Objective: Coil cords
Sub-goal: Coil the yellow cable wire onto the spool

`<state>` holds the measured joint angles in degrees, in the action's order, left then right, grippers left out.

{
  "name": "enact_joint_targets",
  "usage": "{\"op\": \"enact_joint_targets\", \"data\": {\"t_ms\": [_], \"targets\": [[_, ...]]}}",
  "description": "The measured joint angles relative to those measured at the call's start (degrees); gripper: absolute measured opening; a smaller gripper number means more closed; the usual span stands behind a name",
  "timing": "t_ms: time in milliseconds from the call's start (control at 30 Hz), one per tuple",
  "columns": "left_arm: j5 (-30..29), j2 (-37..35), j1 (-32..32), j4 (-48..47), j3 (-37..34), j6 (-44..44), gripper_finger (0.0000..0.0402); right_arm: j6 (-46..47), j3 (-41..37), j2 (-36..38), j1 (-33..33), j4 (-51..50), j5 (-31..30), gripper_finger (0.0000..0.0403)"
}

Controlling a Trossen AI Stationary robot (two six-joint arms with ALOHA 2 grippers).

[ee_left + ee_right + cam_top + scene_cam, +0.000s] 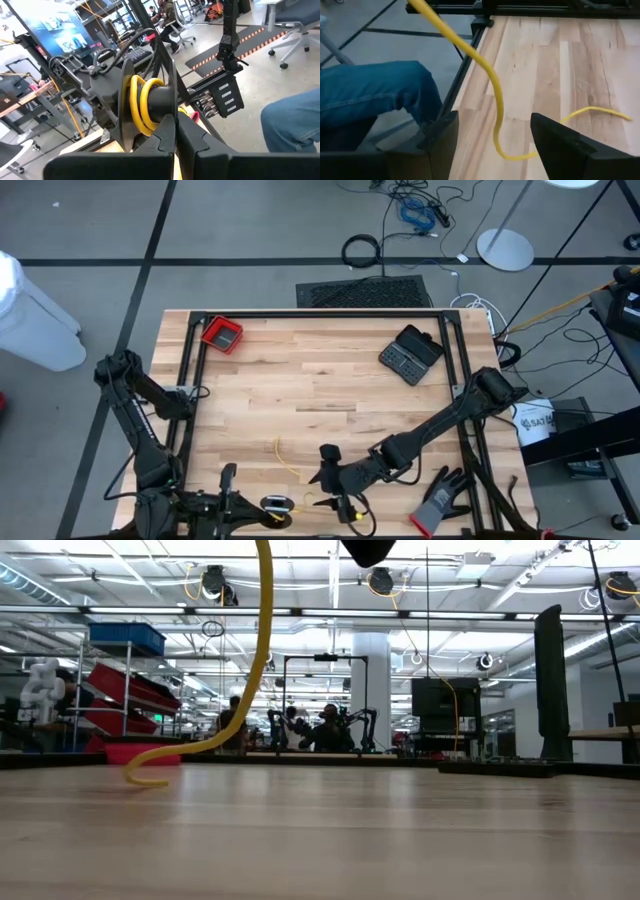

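Note:
A black spool [150, 100] has a few turns of the yellow cord [142, 105] wound round its hub. My left gripper [175, 134] is shut on it near the table's near edge [258, 505]. From the spool the cord [492, 85] hangs down to the wooden table [330, 380], bends there and trails off flat [600, 111]; its free end lies on the wood [281, 452]. My right gripper [492, 125] is open, one finger on either side of the hanging cord without touching it [322, 478]. The low view shows the cord [262, 650] dropping to the tabletop. My left gripper pinches the rim of one of the spool's flanges [169, 120] between its two shut fingers, which point level. The spool stands up ahead of the fingers, clear of the table, with the yellow cord wound on its hub.
A red bin [222, 334] sits far left and a black case [410, 355] far right. A grey-and-red glove [440, 505] lies near right. Black frame rails [320, 314] edge the table. A person's leg in blue jeans [375, 95] is beside the table's near edge.

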<state>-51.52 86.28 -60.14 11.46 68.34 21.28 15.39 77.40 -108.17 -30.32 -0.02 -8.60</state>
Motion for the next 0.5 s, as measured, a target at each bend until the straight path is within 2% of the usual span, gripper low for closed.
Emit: {"op": "enact_joint_targets", "data": {"t_ms": [200, 500], "targets": [[0.0, 0.0, -0.2, -0.1, 0.0, 0.0, 0.0002, -1.5, -0.4, -1.2, 1.0, 1.8, 1.6, 0.0216], [0.0, 0.0, -0.2, -0.1, 0.0, 0.0, 0.0002, -0.9, -0.4, -1.2, 1.4, 2.3, 4.2, 0.0167]]}}
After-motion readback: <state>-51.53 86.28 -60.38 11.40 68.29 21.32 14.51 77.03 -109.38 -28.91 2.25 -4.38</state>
